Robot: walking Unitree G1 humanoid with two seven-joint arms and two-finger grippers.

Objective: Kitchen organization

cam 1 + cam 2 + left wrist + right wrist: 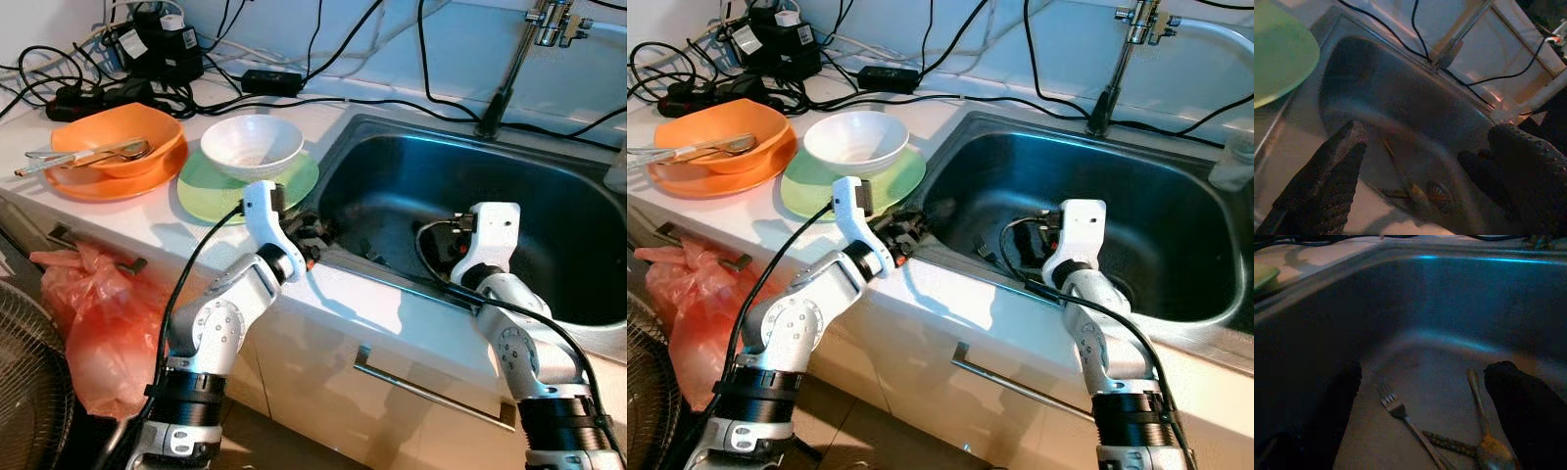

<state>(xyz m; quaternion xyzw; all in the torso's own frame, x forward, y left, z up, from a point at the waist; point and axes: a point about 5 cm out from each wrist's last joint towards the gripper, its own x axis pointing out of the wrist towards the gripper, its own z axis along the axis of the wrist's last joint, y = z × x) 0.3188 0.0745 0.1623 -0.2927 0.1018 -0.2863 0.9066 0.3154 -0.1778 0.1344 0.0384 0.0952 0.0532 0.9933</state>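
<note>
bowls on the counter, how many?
2. The orange bowl sits on an orange plate at the counter's far left, holding cutlery. The white bowl sits on the green plate beside the sink. None visible inside the sink.

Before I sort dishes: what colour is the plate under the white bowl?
Light green plate, clearest in left eye view.

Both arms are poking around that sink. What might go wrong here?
1. The right gripper hangs open over a fork and spoon lying flat on the sink floor; its thick fingers may slip off them.
2. The left gripper sits at the sink's edge beside the green plate bearing a white bowl; a stray swing might knock them.
</note>
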